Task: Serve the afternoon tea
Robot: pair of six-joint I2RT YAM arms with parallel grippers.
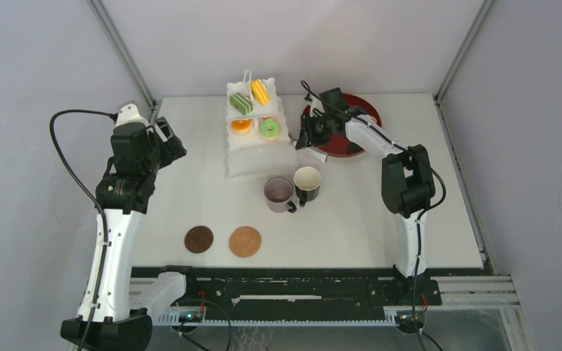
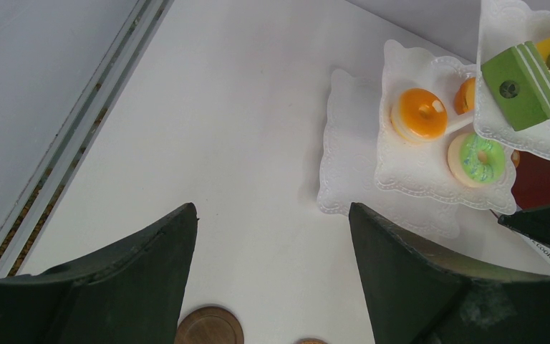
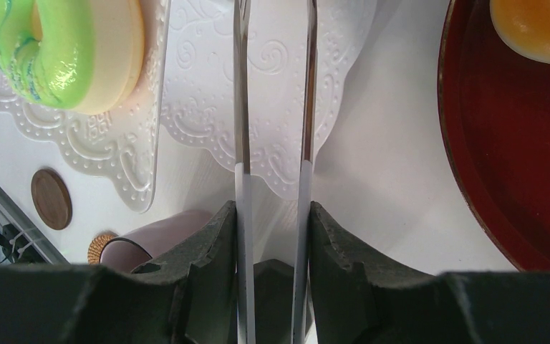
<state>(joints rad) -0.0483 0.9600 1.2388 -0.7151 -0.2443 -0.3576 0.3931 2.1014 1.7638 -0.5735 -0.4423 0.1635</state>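
Note:
The white three-tier stand (image 1: 252, 157) stands at the back middle with a green slice (image 1: 241, 103), a yellow pastry (image 1: 260, 91), an orange ring (image 1: 242, 126) and a green ring (image 1: 268, 129) on it. An orange pastry (image 3: 537, 29) lies on the dark red tray (image 3: 515, 158). The mauve mug (image 1: 279, 192) and the black mug (image 1: 307, 183) stand side by side on the table. Two brown coasters (image 1: 198, 239) (image 1: 245, 241) lie near the front. My right gripper (image 3: 272, 208) is partly open, holding the metal tongs (image 3: 242, 107) beside the stand; their tips are out of view. My left gripper (image 2: 272, 215) is open and empty.
The dark red tray (image 1: 355, 131) sits at the back right behind my right gripper (image 1: 306, 139). My left gripper (image 1: 172, 142) hangs over the table left of the stand (image 2: 401, 172). A metal rail runs along the table's left edge (image 2: 64, 150).

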